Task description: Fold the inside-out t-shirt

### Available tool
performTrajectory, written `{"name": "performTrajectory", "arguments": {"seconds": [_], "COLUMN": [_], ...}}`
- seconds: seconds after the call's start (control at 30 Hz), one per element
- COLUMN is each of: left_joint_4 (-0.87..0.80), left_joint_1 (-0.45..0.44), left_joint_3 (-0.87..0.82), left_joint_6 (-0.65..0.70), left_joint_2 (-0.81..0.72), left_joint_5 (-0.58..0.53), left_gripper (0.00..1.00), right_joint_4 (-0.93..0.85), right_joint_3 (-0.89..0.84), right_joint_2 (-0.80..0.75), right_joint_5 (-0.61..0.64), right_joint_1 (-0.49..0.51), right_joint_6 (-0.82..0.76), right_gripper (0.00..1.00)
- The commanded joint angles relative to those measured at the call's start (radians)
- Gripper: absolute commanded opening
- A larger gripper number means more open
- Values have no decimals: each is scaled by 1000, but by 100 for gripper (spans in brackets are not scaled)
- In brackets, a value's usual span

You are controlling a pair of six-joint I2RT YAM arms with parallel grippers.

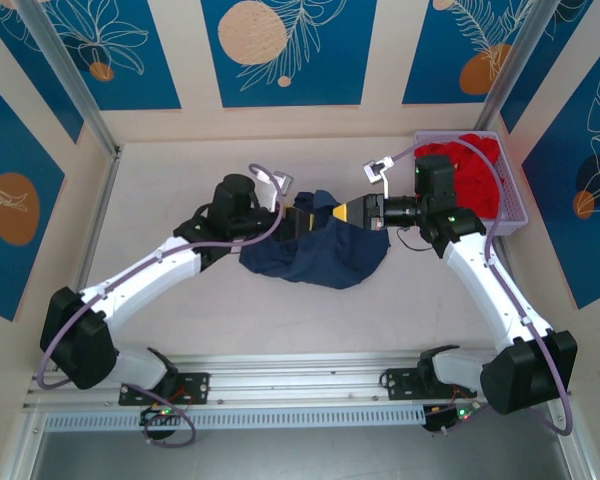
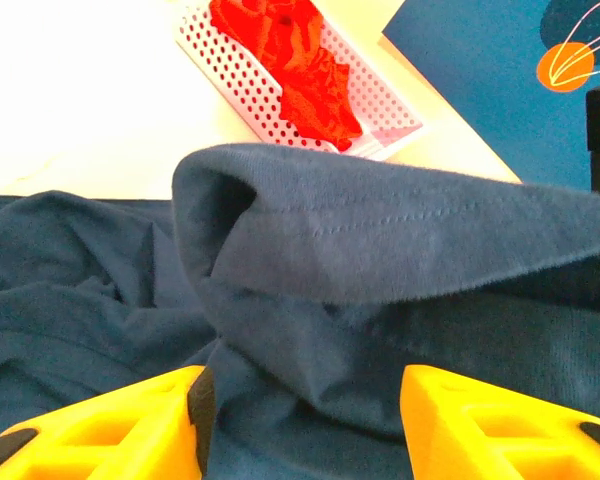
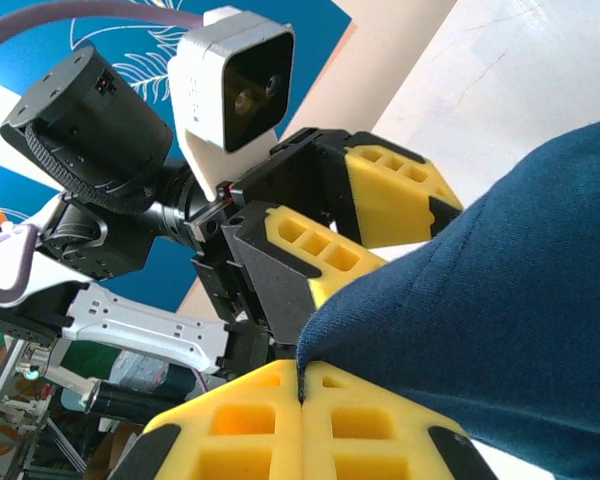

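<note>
Your arms meet over the shirt [image 1: 315, 255]: left tool [image 2: 300, 420] open, empty; right tool [image 3: 300, 388] pinching its bunched navy cloth.

Both arms reach inward from their bases and meet nose to nose above the inside-out t-shirt [image 1: 315, 258]. The left gripper [image 1: 308, 218] points right, its jaws parted, and a fold of the shirt lies loose between its fingers [image 2: 100, 428]. The right gripper [image 1: 358, 212] points left, jaws pressed together, pinching the shirt's edge.
</note>
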Motion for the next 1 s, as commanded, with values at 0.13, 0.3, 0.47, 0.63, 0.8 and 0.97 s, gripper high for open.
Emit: {"name": "performTrajectory", "arguments": {"seconds": [0.13,0.3,0.47,0.63,0.8,0.97], "left_joint_4": [-121,-121,4,293,459,519], "left_joint_1": [-16,-34,-29,31,63,83], "left_joint_3": [108,146,137,14,-72,-106], "left_joint_6": [-52,-97,-185,-288,-307,-312], "left_joint_2": [125,210,238,126,39,-2], "left_joint_5": [89,154,265,365,423,463], "left_gripper": [55,54,11,0,0,0], "right_joint_4": [16,34,29,-20,-32,-83], "right_joint_3": [-36,-47,-71,-99,-121,-117], "right_joint_2": [-3,-10,-47,-85,-120,-113], "right_joint_5": [-35,-28,21,165,281,354], "right_joint_1": [-3,-3,-10,-19,-20,-15], "right_joint_6": [-19,-9,-13,-18,2,-30], "right_gripper": [0,0,0,0,0,0]}}
